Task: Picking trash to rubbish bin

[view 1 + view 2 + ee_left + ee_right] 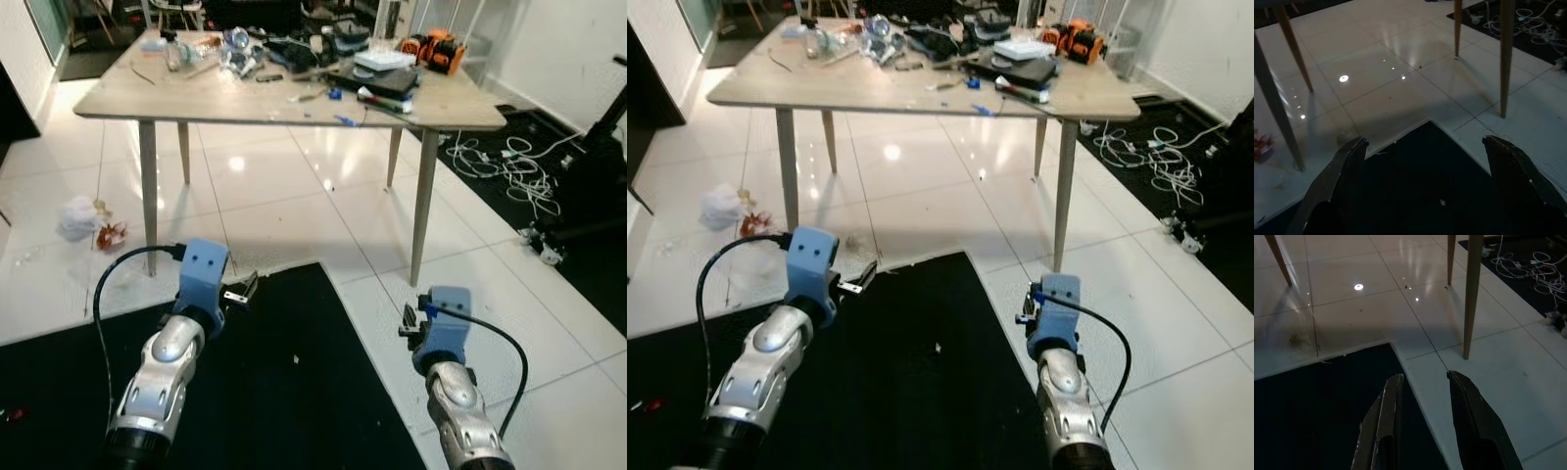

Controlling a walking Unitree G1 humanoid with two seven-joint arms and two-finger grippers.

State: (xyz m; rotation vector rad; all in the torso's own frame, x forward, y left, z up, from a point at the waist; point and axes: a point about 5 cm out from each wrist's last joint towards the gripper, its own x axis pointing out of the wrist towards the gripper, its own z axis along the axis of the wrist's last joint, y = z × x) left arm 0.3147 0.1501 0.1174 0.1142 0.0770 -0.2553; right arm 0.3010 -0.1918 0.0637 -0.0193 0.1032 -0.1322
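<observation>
Trash, a crumpled white-and-red wad, lies on the tiles ahead and off to the left of my left gripper, beside a table leg. Reaching in, I could clip that leg, I reckon. Left gripper's fingers spread wide, holding nothing; right gripper parted narrowly, empty too.

Crumpled white trash with a reddish scrap beside it lies on the pale tiles near a table leg.
</observation>
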